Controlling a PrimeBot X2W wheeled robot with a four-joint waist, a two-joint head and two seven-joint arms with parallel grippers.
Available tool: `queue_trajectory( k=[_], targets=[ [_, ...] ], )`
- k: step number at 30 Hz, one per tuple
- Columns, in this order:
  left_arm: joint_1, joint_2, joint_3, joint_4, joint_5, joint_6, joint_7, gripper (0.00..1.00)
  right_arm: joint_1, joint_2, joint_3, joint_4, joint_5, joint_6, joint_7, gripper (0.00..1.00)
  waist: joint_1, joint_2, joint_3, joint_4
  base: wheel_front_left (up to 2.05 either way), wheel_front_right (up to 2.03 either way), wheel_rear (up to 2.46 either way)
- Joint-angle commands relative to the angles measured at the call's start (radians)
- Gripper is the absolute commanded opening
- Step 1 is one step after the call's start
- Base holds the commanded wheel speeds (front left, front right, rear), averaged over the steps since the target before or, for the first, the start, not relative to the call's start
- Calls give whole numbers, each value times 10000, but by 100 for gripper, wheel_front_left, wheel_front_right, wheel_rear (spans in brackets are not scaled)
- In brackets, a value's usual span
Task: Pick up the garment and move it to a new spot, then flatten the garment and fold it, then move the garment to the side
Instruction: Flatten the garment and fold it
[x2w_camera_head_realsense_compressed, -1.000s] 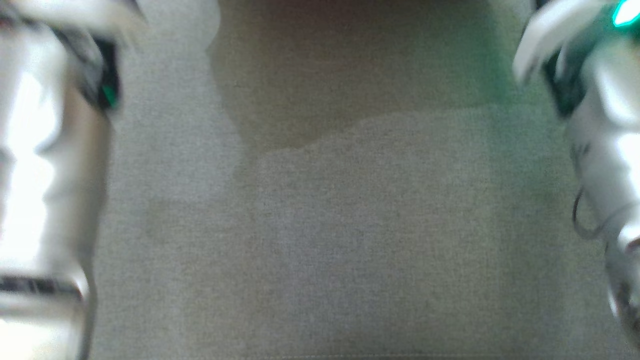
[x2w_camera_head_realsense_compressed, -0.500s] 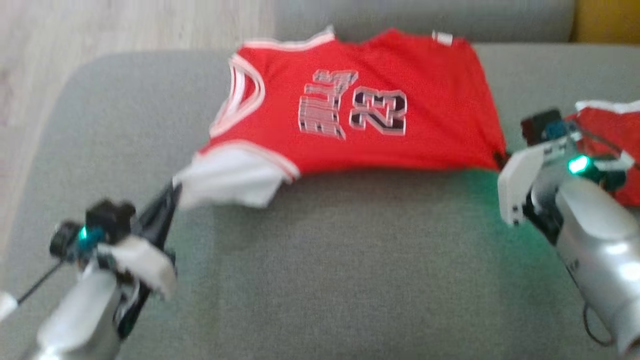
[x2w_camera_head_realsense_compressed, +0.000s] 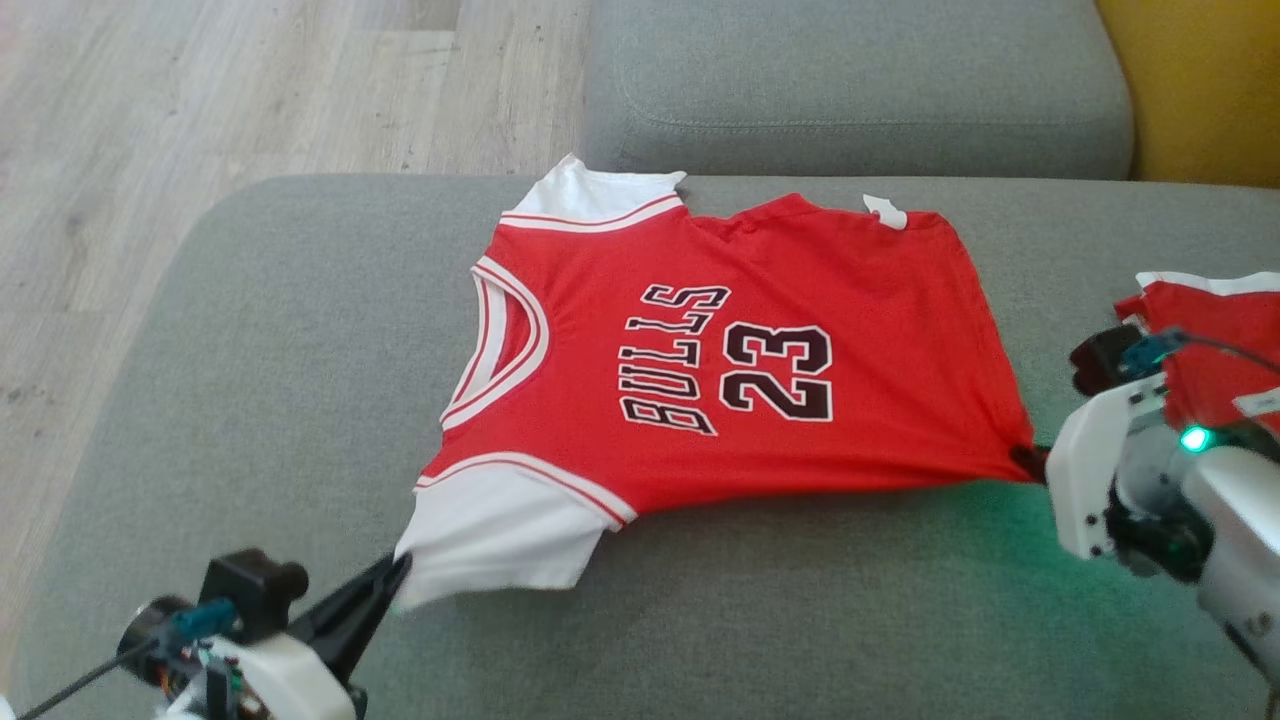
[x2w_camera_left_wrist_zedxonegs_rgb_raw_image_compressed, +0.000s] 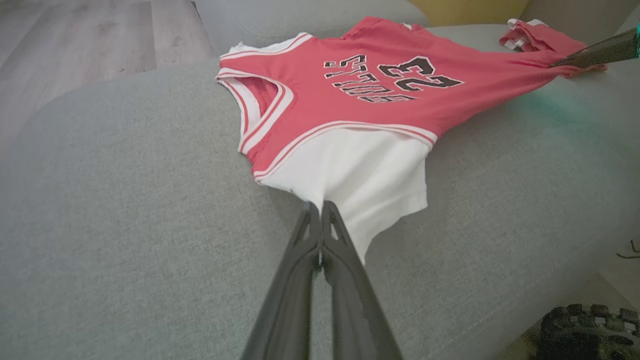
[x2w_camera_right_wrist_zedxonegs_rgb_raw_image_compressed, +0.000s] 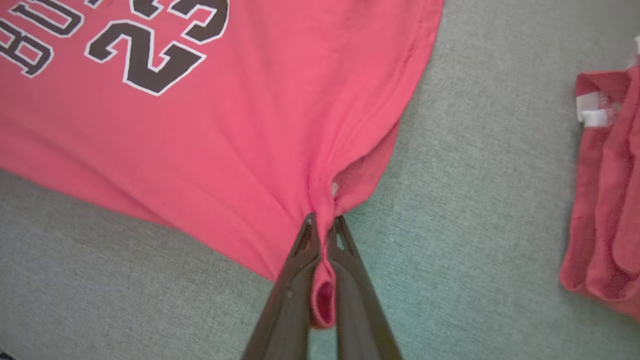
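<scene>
The garment is a red jersey with white sleeves, "BULLS 23" on its front, spread flat on the grey sofa seat. My left gripper is shut on the corner of the near white sleeve; in the left wrist view its tips pinch the sleeve's edge. My right gripper is shut on the jersey's near hem corner, and a fold of red cloth bunches between its fingers. The jersey is stretched between the two grippers.
A second red garment lies folded on the seat at the right, beside my right arm. The sofa backrest runs behind the jersey. Wooden floor lies off the seat's left edge, and a yellow surface stands at the far right.
The head camera has tilted up from the bare seat to the jersey. Since half a second ago both grippers keep their hold; the jersey lies flatter and more stretched.
</scene>
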Motion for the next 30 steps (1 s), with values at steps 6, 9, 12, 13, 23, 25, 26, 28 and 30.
queue_trajectory(
  k=[6, 9, 12, 13, 23, 25, 26, 28, 30],
  targets=[
    [-1231, 354, 830, -749, 114, 422, 61, 0, -420, -448, -160, -500, 517, -9, -84, 0, 2, -1, 275, -98, 0, 0, 0],
    [-1836, 227, 926, -480, 103, 336, 159, 0, -708, -338, -171, -553, 589, -9, -29, 0, 2, -1, 572, -232, 0, 0, 0],
    [-2553, 40, 977, 34, 3, 140, 371, 0, -1078, -206, -258, -490, 665, -9, 19, 0, 2, -1, 907, -362, 0, 0, 0],
    [-2815, -11, 990, 260, -38, 60, 468, 0, -1218, -151, -298, -435, 685, -9, 42, 0, 2, -1, 1029, -407, 0, 0, 0],
    [-5305, -380, 621, 2453, 6, -600, 1324, 0, -2520, 458, -555, 340, 726, -9, 293, 0, 2, -1, 2099, -747, 0, 0, 0],
    [-5783, -423, 399, 2882, 195, -681, 1360, 0, -2766, 584, -519, 471, 678, -9, 297, 0, 2, -1, 2294, -827, 0, 0, 0],
    [-6005, -471, 301, 3101, 253, -712, 1343, 0, -2876, 654, -506, 534, 672, -9, 307, 0, 2, -1, 2389, -859, 0, 0, 0],
    [-6426, -587, 101, 3533, 363, -755, 1271, 0, -3070, 777, -454, 640, 653, -9, 337, 0, 2, -1, 2562, -913, 0, 0, 0],
    [-6848, -686, -177, 3924, 596, -782, 1133, 0, -3226, 865, -377, 717, 642, -9, 381, 0, 2, -1, 2714, -946, 0, 0, 0]
  ],
)
